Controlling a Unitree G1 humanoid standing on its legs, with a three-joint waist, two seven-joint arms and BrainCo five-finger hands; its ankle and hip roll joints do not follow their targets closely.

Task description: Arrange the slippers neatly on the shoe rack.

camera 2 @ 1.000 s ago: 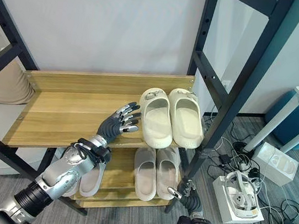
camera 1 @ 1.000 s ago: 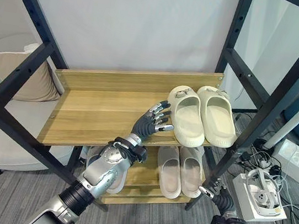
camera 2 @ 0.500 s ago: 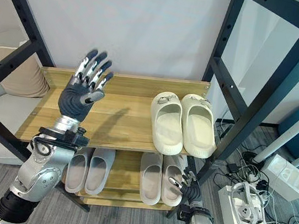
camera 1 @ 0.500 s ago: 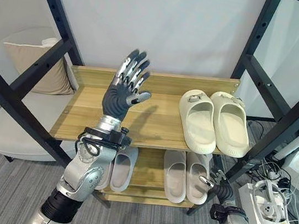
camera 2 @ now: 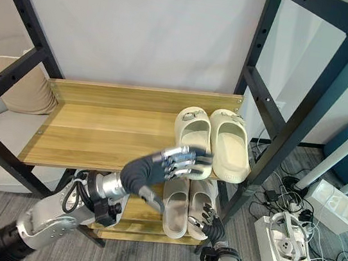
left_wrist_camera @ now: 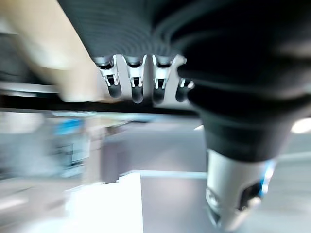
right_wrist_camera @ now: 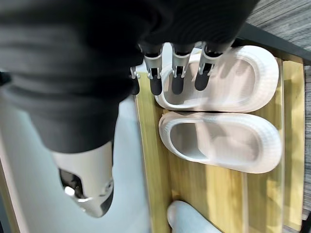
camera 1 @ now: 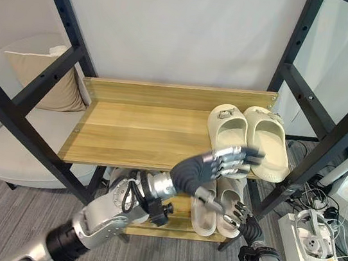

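A cream pair of slippers [camera 1: 228,138] [camera 1: 270,141] stands side by side at the right end of the rack's wooden top shelf [camera 1: 136,125]. My left hand [camera 1: 194,169] is open, held level just in front of that shelf's edge, its straight fingers [camera 1: 238,158] reaching over the toe of the left cream slipper. Whether they touch it I cannot tell. A pale pair [right_wrist_camera: 218,141] [right_wrist_camera: 233,82] lies on the lower shelf [camera 2: 140,211]. My right hand [camera 1: 241,219] hovers open by that pair, fingers [right_wrist_camera: 177,77] straight above one slipper.
A grey slipper [camera 1: 115,177] peeks out behind my left arm on the lower shelf. Black frame posts [camera 1: 65,24] [camera 1: 329,136] flank the rack. An armchair with a beige cushion [camera 1: 39,76] stands to the left. A white box with a headset [camera 1: 312,234] and cables lie on the floor at right.
My left hand rose from above the shelf's left part and swung right to the cream slippers' front. The right hand stayed low by the lower pair.
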